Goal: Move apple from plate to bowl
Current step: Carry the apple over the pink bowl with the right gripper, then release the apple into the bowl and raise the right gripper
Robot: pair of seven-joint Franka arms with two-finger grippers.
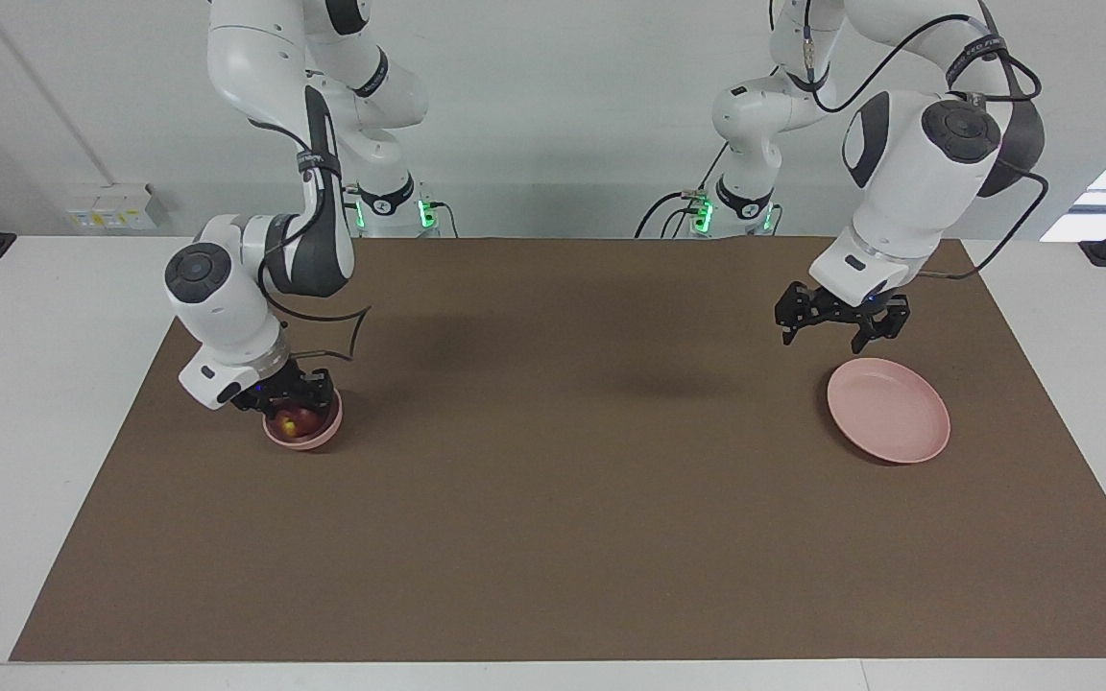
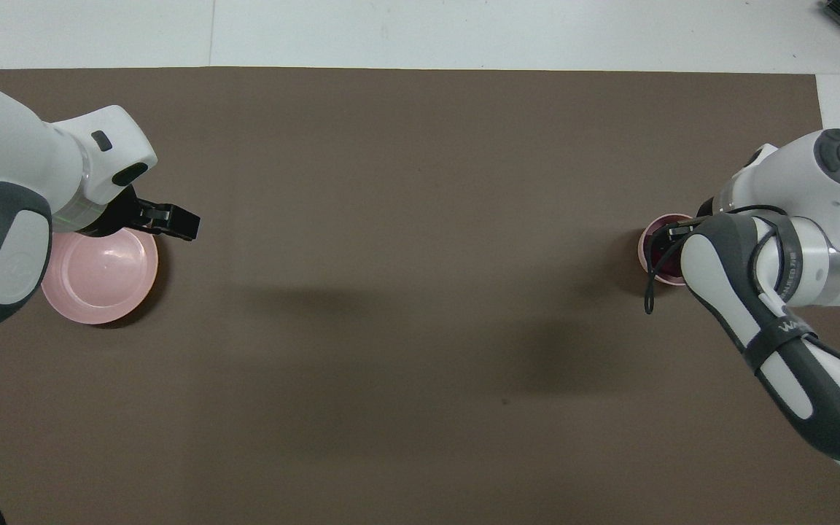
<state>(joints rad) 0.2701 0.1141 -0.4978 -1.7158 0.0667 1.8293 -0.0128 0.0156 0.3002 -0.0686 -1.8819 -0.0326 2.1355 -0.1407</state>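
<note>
Holding the apple (image 1: 292,419) inside the bowl (image 1: 315,437), my right gripper (image 1: 286,395) sits clamped on it at the facing view's lower left. My left gripper (image 1: 842,324) hangs spread wide over the plate's (image 1: 889,410) upper edge at right, moving slowly back toward its own arm's side.

We see the dark red apple (image 1: 295,420) (a yellowish patch showing on top) down inside the small deep pink bowl (image 1: 315,437) toward the right arm's end; the flat pink plate (image 1: 888,411) lies bare toward the left arm's end.
</note>
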